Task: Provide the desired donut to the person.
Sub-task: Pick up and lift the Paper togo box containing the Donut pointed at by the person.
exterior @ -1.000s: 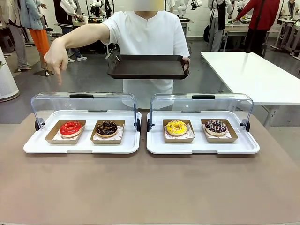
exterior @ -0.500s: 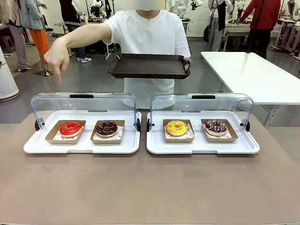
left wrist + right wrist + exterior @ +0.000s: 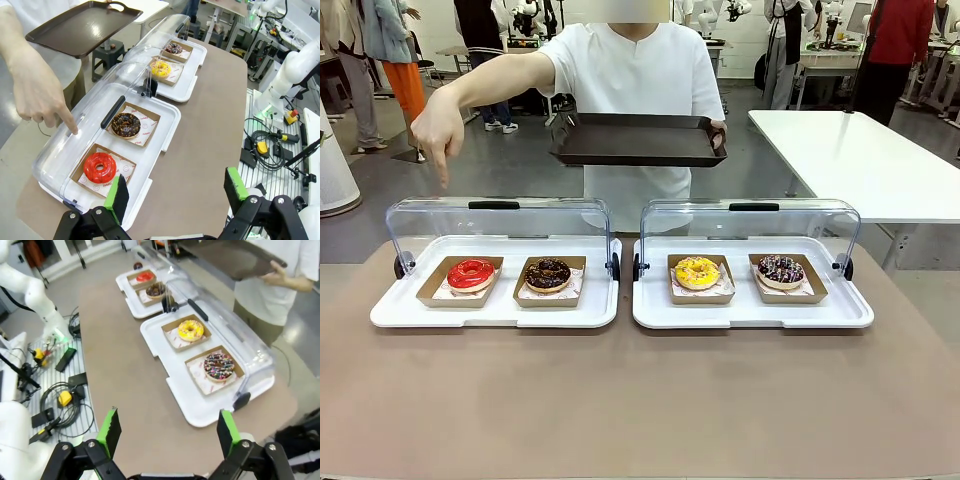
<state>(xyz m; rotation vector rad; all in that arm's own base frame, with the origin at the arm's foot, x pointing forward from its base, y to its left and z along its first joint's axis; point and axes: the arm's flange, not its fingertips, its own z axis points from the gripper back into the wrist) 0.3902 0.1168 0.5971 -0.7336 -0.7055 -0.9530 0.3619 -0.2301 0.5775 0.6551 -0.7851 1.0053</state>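
The person (image 3: 635,80) in a white shirt stands across the table, holding a dark tray (image 3: 638,141) in one hand. The other hand (image 3: 440,128) points a finger down over the red-glazed donut (image 3: 471,273). That red donut (image 3: 99,167) sits in a cardboard boat on the left white tray (image 3: 495,310), next to a chocolate donut (image 3: 548,273). The right white tray (image 3: 750,312) holds a yellow donut (image 3: 697,271) and a sprinkled chocolate donut (image 3: 780,269). My left gripper (image 3: 177,190) is open, hovering near the red donut's end of the table. My right gripper (image 3: 169,429) is open, well back from the right tray.
Each white tray has a clear hinged lid (image 3: 500,215) standing open at its far side. The brown tabletop (image 3: 640,400) in front of the trays is bare. A white table (image 3: 860,150) stands at the back right. Cables and control boxes (image 3: 57,400) lie beside the table.
The pointing hand has dipped slightly and stays over the red donut. The dark tray has hardly shifted. The left gripper has not changed, but the right one has shifted and turned a little.
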